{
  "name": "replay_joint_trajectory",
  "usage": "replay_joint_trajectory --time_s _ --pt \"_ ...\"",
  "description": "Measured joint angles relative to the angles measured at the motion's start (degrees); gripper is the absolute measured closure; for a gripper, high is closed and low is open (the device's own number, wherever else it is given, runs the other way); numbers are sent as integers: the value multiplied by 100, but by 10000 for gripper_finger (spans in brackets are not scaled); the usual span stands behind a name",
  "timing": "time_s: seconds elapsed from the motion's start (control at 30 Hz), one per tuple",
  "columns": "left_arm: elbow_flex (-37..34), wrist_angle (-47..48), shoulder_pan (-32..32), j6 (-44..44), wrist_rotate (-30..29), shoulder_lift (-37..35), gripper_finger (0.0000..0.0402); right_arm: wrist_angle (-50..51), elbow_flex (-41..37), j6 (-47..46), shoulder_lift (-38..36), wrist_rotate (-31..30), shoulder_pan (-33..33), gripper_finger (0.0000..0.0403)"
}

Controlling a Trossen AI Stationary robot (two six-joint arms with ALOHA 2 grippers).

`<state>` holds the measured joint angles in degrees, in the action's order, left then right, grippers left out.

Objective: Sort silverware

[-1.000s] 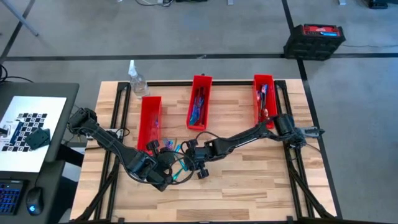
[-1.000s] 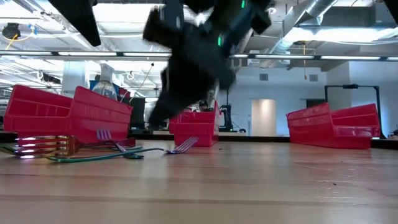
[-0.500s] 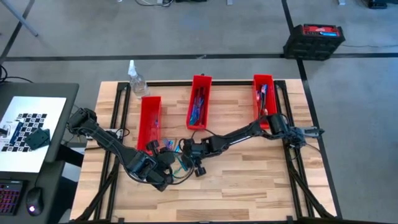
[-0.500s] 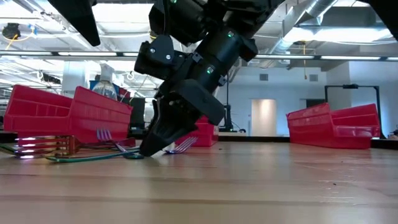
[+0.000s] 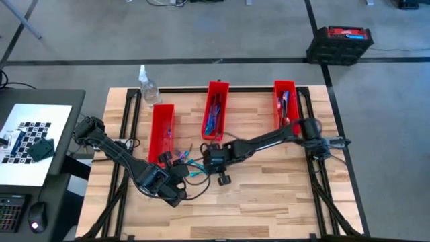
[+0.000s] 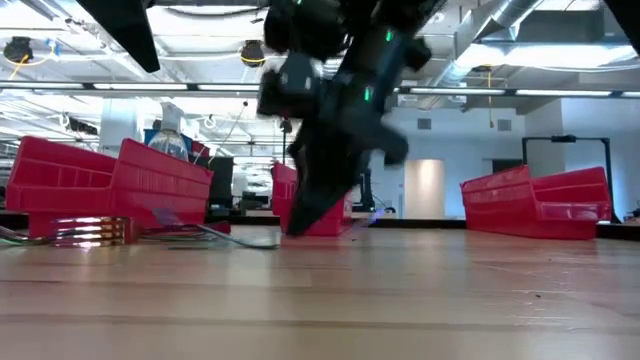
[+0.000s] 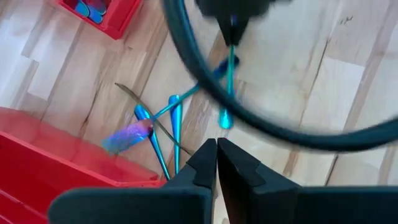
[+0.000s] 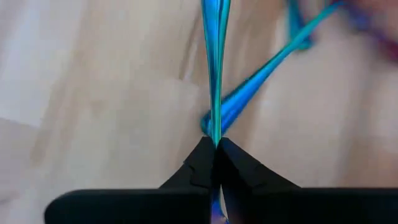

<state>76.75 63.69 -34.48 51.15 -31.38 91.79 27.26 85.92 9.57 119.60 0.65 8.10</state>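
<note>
Right gripper (image 8: 216, 149) pinches a teal utensil (image 8: 215, 74) — left gripper (image 7: 216, 149) closed, empty.

red bins (image 5: 216, 107), iridescent teal-purple silverware (image 7: 163, 124), pale wood table (image 5: 269, 195)

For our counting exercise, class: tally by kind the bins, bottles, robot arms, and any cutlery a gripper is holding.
Long red plastic bins: 3
Clear plastic spray bottle: 1
Dark robot arms, left arm and right arm: 2
Slim iridescent teal silverware piece clamped in the right gripper: 1
Total: 7
</note>
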Motion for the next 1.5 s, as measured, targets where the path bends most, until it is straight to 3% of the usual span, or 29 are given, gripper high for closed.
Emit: replay_joint_trajectory --time_s 0.23,0.63,0.8,1.03,1.5 --pt "0 -490 100 -191 -388 0 389 72 38 -400 -944 -32 164 402" --pt "0 -857 197 -1791 -568 9 267 87 44 -524 -1186 -62 238 402" --pt "0 -836 197 -2276 -531 11 234 40 44 -648 -1186 -60 219 403" --pt "-169 -803 197 -2520 -501 20 236 -18 47 -1069 -1186 -40 36 403" --pt "-577 -739 492 -2574 -895 22 245 -352 53 -1606 -1190 724 -67 403"
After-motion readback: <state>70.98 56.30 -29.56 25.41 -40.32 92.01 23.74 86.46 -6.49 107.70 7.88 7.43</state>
